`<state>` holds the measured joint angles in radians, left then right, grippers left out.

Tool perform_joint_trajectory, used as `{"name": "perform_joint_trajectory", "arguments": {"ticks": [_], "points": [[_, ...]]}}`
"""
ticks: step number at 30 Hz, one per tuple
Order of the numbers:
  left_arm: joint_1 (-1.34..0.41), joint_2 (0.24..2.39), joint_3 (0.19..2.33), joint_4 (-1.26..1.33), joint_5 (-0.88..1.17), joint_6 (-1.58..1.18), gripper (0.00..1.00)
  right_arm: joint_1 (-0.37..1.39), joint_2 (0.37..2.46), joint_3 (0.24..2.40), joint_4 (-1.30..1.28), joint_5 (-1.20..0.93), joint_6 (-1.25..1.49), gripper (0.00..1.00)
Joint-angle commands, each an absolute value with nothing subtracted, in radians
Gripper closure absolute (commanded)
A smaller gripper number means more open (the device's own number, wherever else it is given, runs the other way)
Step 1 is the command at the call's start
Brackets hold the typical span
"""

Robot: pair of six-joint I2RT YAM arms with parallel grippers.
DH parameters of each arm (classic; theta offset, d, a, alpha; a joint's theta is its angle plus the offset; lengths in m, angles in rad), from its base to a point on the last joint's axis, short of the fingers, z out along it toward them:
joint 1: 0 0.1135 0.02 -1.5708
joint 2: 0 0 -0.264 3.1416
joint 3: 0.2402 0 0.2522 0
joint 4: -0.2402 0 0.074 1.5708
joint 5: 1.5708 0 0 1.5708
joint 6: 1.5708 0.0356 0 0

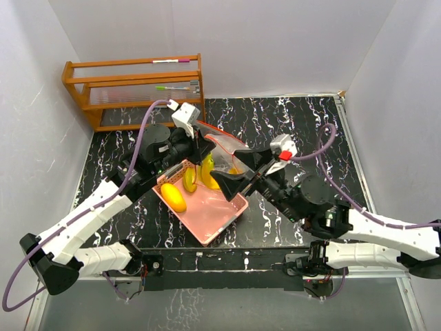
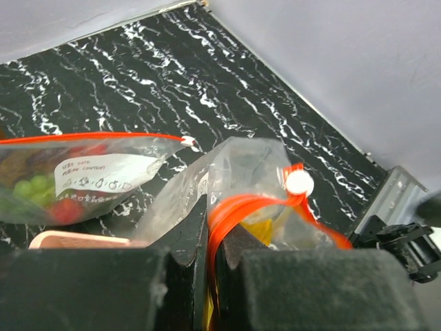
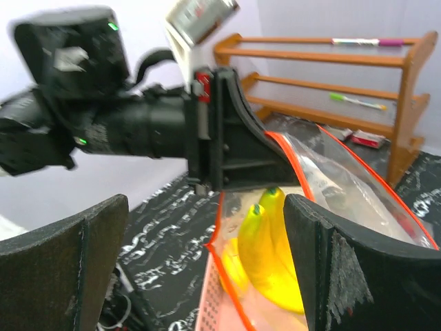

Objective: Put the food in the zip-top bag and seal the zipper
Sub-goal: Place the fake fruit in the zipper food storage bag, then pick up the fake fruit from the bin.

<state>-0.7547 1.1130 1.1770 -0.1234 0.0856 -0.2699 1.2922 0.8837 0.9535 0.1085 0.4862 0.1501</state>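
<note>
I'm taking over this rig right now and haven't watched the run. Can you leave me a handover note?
Left hand: shut on the red zipper edge of the zip-top bag, holding the mouth open above the pink basket.
Right hand: open, empty, at the bag mouth.
Done: banana bunch appears to be inside the bag.
Left: mango-like fruit lies in the basket, apparently outside the bag; bag it, then seal the zipper.
Green and red pieces show through clear plastic in the left wrist view; unclear whether that is this bag.

wooden rack [image 1: 131, 84]: far left | pink basket [image 1: 207, 215]: centre, on marbled table [image 1: 296, 124]
</note>
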Motion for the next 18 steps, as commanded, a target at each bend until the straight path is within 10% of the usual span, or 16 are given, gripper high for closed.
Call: {"name": "perform_joint_trajectory", "arguments": {"ticks": [1,18], "points": [[-0.752,1.087,1.181,-0.148,0.025,-0.221,1.00,1.298,0.836,1.025,0.099,0.381,0.193,0.02],[-0.704,1.072,1.419,-0.374,-0.461,0.052,1.00,1.298,0.762,0.925,-0.280,0.496,0.448,0.02]]}}
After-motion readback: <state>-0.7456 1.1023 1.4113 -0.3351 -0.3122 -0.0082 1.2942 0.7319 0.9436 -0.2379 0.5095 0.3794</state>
